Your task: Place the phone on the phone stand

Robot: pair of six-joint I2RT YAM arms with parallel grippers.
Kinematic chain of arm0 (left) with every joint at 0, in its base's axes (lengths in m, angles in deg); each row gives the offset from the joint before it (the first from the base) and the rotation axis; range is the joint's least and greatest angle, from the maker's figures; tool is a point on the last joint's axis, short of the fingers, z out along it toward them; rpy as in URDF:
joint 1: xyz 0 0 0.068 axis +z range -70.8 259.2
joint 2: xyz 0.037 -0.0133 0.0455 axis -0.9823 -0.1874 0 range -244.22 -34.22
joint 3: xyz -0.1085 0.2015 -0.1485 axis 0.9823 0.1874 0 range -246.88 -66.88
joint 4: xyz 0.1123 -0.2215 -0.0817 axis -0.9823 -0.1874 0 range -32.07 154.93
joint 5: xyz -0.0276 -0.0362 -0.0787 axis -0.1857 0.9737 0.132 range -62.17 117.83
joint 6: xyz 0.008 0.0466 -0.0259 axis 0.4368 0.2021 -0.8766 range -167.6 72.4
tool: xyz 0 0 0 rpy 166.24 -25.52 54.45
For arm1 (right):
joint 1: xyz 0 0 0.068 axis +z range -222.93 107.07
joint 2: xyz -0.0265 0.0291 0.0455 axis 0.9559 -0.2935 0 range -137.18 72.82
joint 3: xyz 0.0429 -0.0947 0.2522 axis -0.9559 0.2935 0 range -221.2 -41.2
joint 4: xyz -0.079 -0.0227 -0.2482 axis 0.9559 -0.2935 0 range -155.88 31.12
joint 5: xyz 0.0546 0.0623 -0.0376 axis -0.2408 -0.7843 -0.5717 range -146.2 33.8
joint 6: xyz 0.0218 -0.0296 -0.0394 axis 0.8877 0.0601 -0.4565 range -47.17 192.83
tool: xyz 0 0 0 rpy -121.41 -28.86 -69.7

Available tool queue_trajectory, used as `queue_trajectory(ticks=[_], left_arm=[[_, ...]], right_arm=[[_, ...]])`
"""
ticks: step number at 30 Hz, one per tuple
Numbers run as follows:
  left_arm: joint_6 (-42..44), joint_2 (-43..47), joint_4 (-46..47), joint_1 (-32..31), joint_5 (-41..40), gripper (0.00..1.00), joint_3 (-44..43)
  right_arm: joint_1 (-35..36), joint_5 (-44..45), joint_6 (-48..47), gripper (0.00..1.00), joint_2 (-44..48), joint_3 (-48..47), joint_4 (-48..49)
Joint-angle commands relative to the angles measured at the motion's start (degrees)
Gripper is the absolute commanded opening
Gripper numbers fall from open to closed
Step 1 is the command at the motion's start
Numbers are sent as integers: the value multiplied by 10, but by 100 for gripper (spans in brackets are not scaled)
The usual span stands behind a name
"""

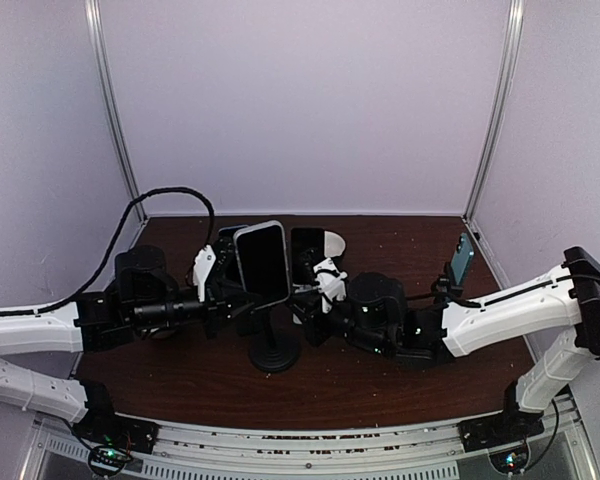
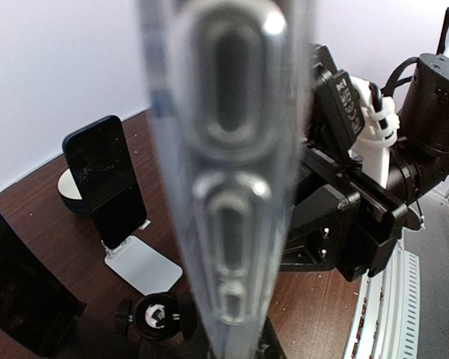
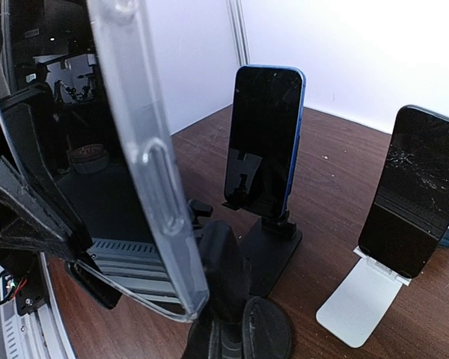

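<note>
In the left wrist view the phone (image 2: 232, 172) sits edge-on close to the lens — blurred, with top and bottom cut off by the frame. In the top view it hides the head of the phone stand (image 1: 274, 355) and the fingertips of the left gripper (image 1: 228, 290) and right gripper (image 1: 312, 292) — contact there is unreadable.

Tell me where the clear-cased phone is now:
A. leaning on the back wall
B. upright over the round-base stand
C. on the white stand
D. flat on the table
B: the top view shows the cased phone upright directly above the round-base stand, with the left gripper shut on its edge.
</note>
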Motion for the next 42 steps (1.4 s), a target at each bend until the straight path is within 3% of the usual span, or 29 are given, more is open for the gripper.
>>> queue_trajectory(ticks=[1,6,9,11,20,26,38,42], left_arm=[[30,-10,-106,27,-63,0,24],[47,-24,-57,27,-11,0,-2],[64,-39,-38,27,9,0,-9],[73,-54,-38,27,21,0,-18],[85,-40,-39,27,33,0,-26],[110,-36,-37,26,32,0,-72],[115,-17,-66,28,10,0,-52],[114,-10,-59,28,21,0,-58]], right_arm=[[-18,25,-43,0,1,32,45],[-14,-31,-69,1,-8,37,71],[-12,-28,-77,24,-10,37,73],[-13,-23,-86,29,-13,28,66],[-15,-8,-112,28,-3,23,56],[-28,-92,-142,36,43,49,32],[-63,-230,-165,49,91,15,-27],[-67,-224,-179,51,111,4,-61]])
